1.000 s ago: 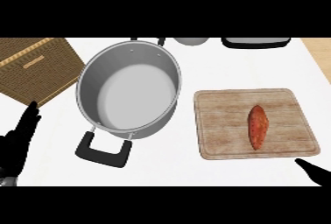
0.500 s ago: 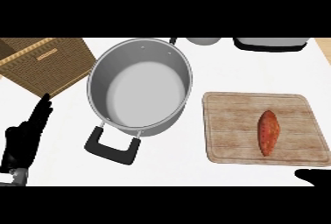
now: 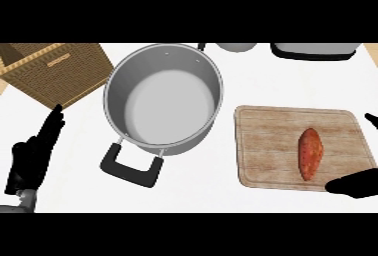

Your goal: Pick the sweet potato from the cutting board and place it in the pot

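Note:
An orange sweet potato [image 3: 310, 153] lies lengthwise on the right half of a wooden cutting board [image 3: 266, 150]. Left of the board stands a large grey pot [image 3: 117, 85] with nothing in it, its black handle [image 3: 133, 166] pointing toward me. My right hand [image 3: 354, 184] is open at the board's lower right corner. Its thumb lies just below and right of the sweet potato, and one fingertip [image 3: 371, 119] shows at the right edge; the rest is out of view. My left hand [image 3: 33, 156] rests open at the lower left, fingers up, apart from the pot.
A woven basket [image 3: 55, 70] sits at the back left, close to the pot. Two grey objects [image 3: 236, 47] [image 3: 314, 50] stand along the far edge. Bare white counter [image 3: 214, 195] lies between the pot and the board and along the front.
My right hand has come up to the board's right side, and a fingertip now shows beside it. The pot and board sit slightly further right in view. The left hand has barely moved.

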